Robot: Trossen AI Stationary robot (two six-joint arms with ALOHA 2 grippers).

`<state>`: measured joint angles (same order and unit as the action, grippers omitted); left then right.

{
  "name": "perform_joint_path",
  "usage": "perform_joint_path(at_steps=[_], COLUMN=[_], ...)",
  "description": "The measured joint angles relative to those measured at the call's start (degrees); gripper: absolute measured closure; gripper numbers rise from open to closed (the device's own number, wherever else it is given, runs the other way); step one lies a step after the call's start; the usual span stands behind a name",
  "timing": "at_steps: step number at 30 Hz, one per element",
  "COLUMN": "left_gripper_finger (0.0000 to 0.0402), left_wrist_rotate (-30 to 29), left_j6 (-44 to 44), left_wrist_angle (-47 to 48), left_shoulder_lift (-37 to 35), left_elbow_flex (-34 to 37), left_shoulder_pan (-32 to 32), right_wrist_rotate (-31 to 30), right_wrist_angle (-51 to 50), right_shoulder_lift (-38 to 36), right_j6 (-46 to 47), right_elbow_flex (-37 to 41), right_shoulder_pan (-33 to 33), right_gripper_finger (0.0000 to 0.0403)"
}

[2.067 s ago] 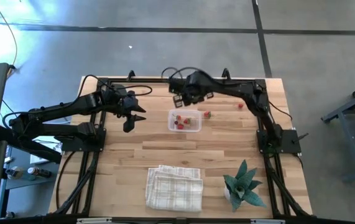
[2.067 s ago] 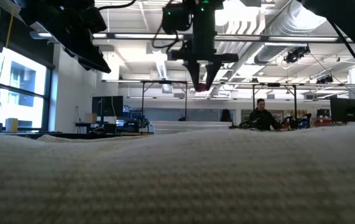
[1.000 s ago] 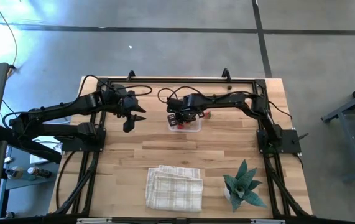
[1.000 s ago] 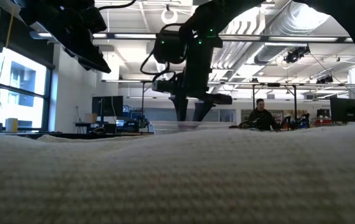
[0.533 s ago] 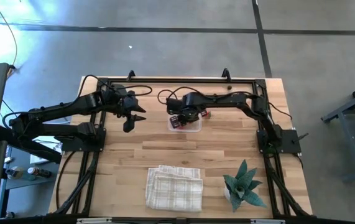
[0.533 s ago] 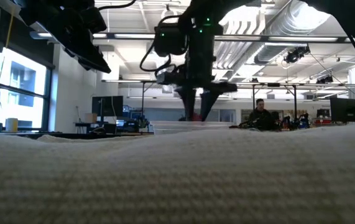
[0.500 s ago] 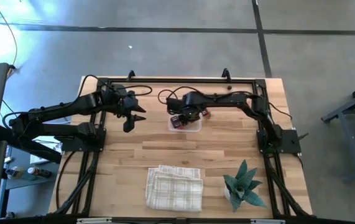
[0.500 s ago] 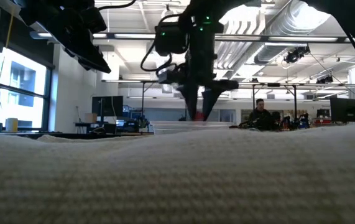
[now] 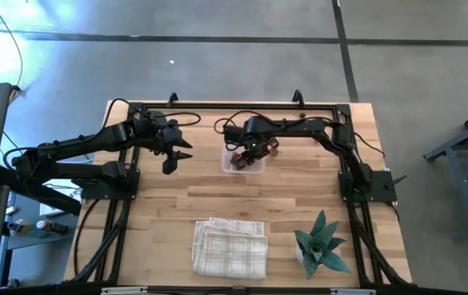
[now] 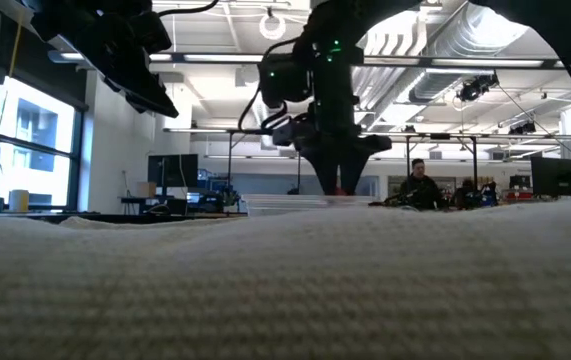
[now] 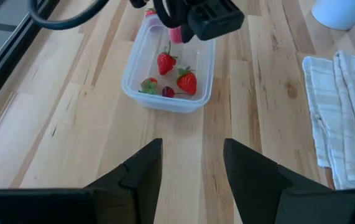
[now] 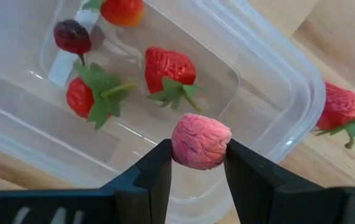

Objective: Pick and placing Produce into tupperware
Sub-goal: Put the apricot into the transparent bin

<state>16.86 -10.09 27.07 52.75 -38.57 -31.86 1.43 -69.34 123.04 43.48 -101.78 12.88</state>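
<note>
The clear tupperware sits on the wooden table, toward its far edge. It holds two red strawberries, a green-and-red piece and a small dark piece. My right gripper hovers over the tupperware's rim, shut on a pink bumpy piece. Another strawberry lies on the table just outside the tupperware. My left gripper hangs open to the left of the tupperware, its fingers empty. My right gripper pinches the pink bumpy piece between its two fingertips, one on each side. The fingers come from above, pointing down. The piece is lifted clear, above the tupperware's edge.
A white checked folded cloth lies near the table's near edge and fills the low view's foreground. A potted green plant stands at the near right. A black frame runs along the far edge. A person sits far behind.
My right gripper has moved down and toward the table's near edge over the tupperware and has turned at the wrist. The left arm has kept still.
</note>
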Motion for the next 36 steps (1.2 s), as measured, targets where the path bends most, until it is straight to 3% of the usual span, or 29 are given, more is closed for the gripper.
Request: perform_joint_path(at_steps=[16, 36], left_gripper_finger=[0.0243, 0.0243], left_wrist_rotate=[0.0, 0.0], left_j6=[0.0, 0.0], left_wrist_angle=[0.0, 0.0], left_shoulder_lift=[0.0, 0.0], left_elbow_flex=[0.0, 0.0], left_shoulder_pan=[0.0, 0.0], right_wrist_rotate=[3.1, 2.6], right_wrist_angle=[8.1, 11.8], right_shoulder_lift=[0.0, 1.2], right_j6=[-3.5, -6.5], right_elbow_flex=[7.1, 7.2], right_shoulder_pan=[0.7, 2.4], right_gripper_finger=[0.0274, 0.0274])
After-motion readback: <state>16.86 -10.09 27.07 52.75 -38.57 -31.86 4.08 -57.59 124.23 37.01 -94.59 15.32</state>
